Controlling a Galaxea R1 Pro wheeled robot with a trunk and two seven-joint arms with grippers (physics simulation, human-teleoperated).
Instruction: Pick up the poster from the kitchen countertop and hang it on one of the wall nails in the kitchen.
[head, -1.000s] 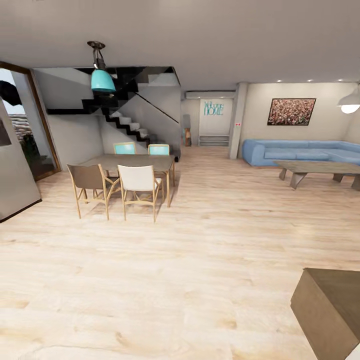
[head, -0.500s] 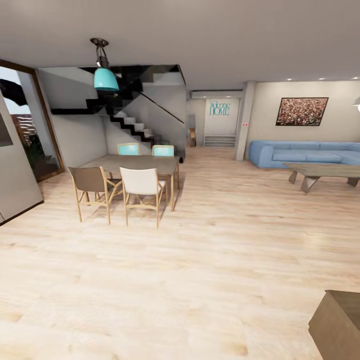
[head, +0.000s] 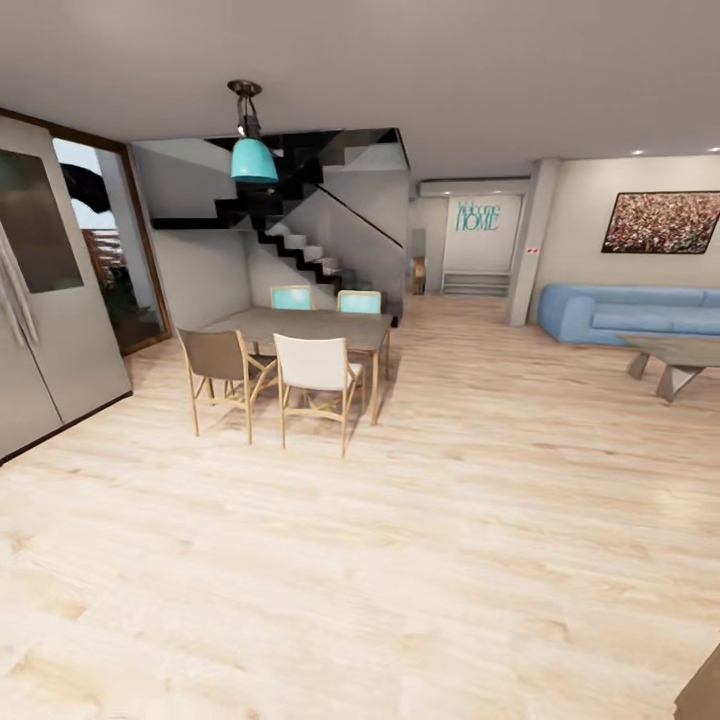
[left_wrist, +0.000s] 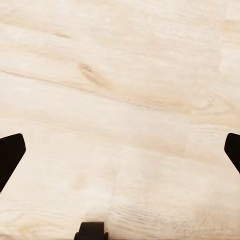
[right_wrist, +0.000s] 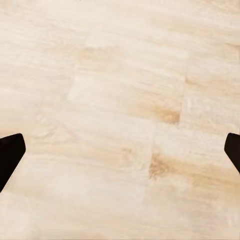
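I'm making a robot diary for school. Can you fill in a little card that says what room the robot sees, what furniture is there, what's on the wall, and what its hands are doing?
Room: open dining and living area with a light wood floor
Dining spot: dining table with four chairs, under a teal hanging lamp
Behind it: dark staircase
Far side: blue sofa and a low coffee table
On the wall: landscape reddish picture, "Welcome HOME" sign
Left gripper: open, empty, above the floor
Right gripper: open, empty, above the floor
Poster: not found yet
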